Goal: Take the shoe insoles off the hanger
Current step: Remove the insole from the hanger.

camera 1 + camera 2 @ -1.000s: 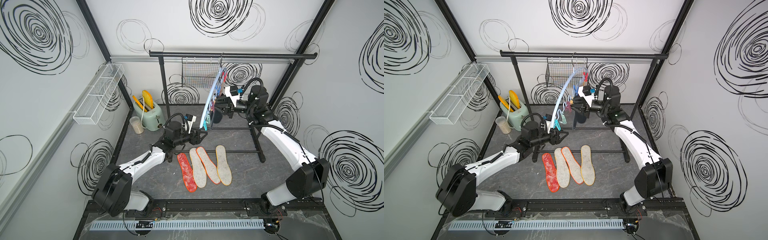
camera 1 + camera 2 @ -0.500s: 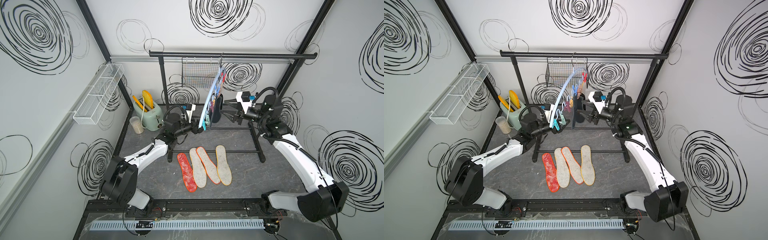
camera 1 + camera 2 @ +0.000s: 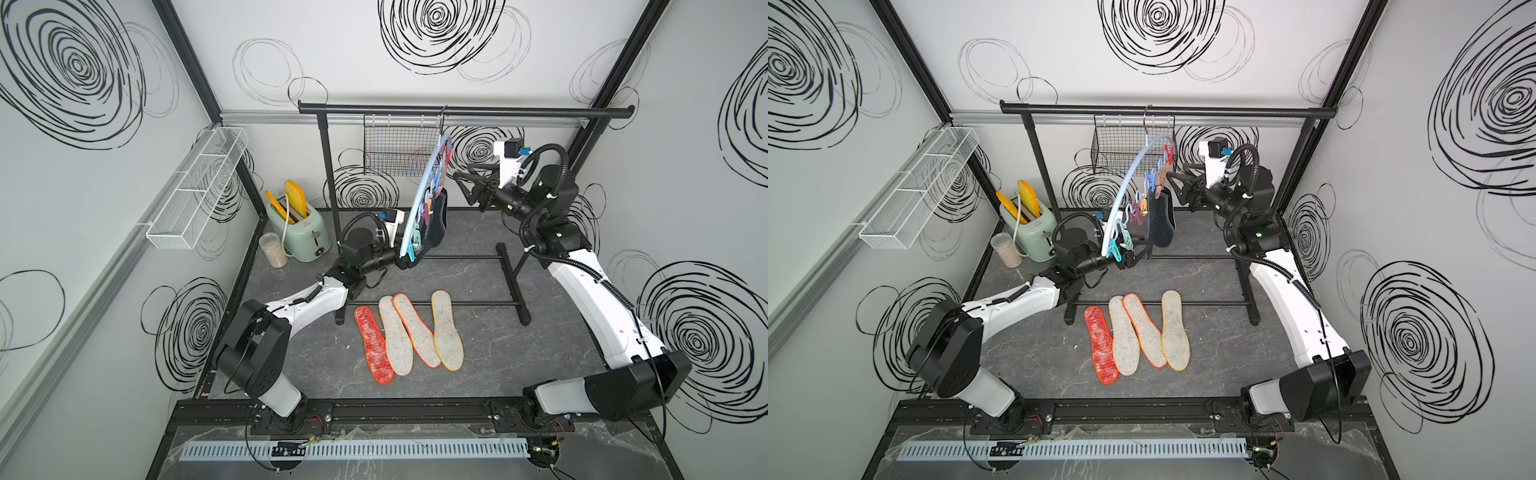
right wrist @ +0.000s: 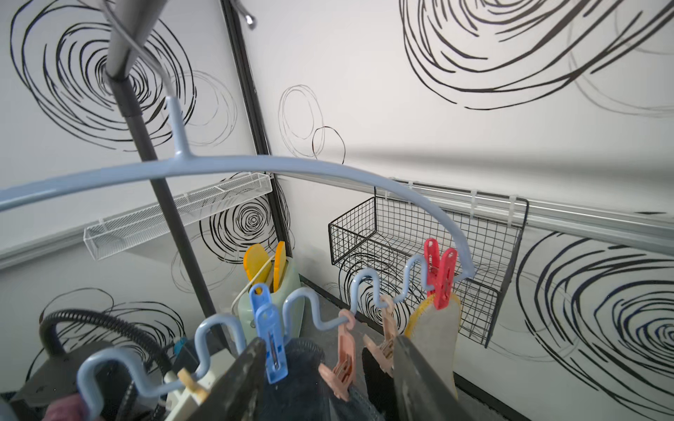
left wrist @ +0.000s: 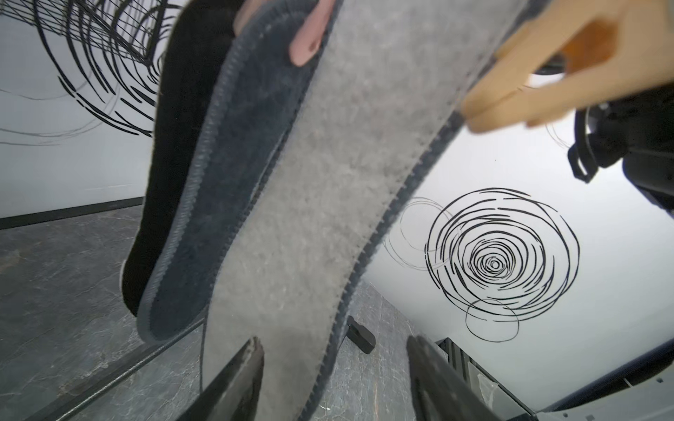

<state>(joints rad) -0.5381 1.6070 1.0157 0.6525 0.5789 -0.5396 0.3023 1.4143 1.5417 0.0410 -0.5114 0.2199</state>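
Four insoles (image 3: 409,332) lie on the worktop (image 3: 498,353) in front of the hanger (image 4: 291,166). Under the hanger, the left claw (image 5: 333,342) gapes around a pegged grey insole (image 5: 310,218), not pinching it. Beside the hanger's pegs (image 4: 268,324), the right claw (image 4: 328,340) stands open, empty.

Insoles, eight: four on the floor (image 3: 519,353) at six o'clock of the hanger (image 3: 1129,174), being one red-orange mesh insole (image 3: 374,351) and three off-white felt insoles (image 3: 395,336). Four pegged up: three dark insoles (image 5: 310,218), one yellow-rimmed insole (image 4: 437,324). Hanger, one; garment rail (image 3: 457,111), one; black wire basket (image 3: 395,149), one; white wire basket (image 3: 195,189), one; toaster (image 3: 305,230) at nine o'clock, one, holding two yellow pieces (image 3: 296,197).
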